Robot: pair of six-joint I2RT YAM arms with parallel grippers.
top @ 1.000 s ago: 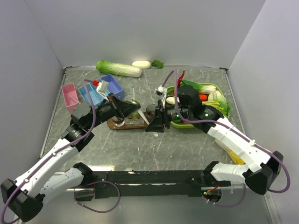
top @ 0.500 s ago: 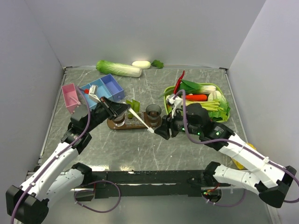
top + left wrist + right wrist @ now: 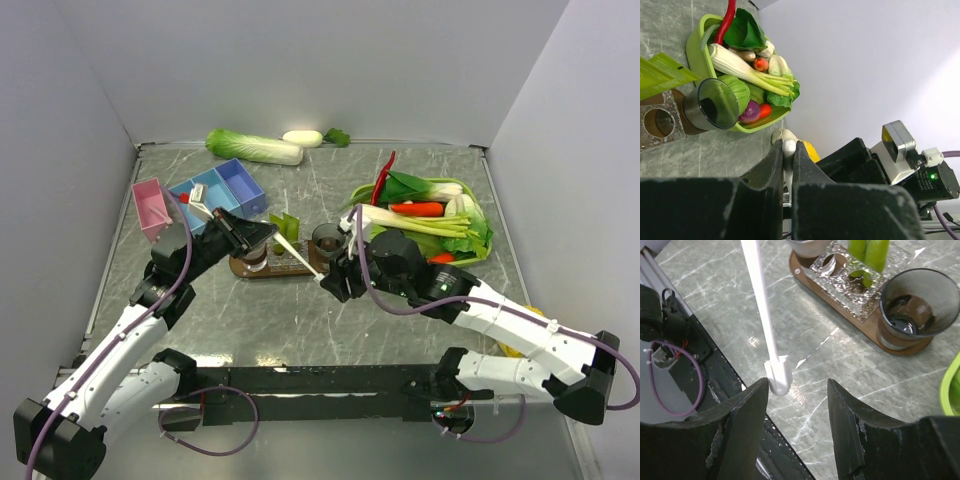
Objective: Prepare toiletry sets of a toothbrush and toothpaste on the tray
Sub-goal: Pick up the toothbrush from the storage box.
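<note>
Grey marbled table [image 3: 300,330], plain pale walls [image 3: 300,60] on three sides. A black rail [image 3: 320,380] along the near edge carries both arm bases.

The right gripper [image 3: 336,282] is well above the table just in front of the tray [image 3: 262,270], jaws spread, holding nothing. The left gripper [image 3: 255,236] is above the tray's left end, clamped on a toothbrush [image 3: 298,257] that slants down and right to the right gripper.

The tray carries a dark tumbler [image 3: 328,240] at its right end and a clear glass holder [image 3: 852,277] mid-board. Toothpaste [image 3: 284,226] tubes stand upright in the holder.

Beyond to the right is a lime basket [image 3: 692,50] full of vegetables. To the left are a blue box [image 3: 230,185] and a pink box [image 3: 150,205]. A cabbage [image 3: 255,148] lies at the far wall.

Only the right wrist view shows the brush's wider end hanging between the open fingers, right by one finger [image 3: 747,425]; cannot tell if they touch. Only the left wrist view shows both left fingers pressed flat on the white stick.

Versus half a second ago, the right wrist sits further left and more of the basket is uncovered. The left arm and toothbrush are about where they were.
</note>
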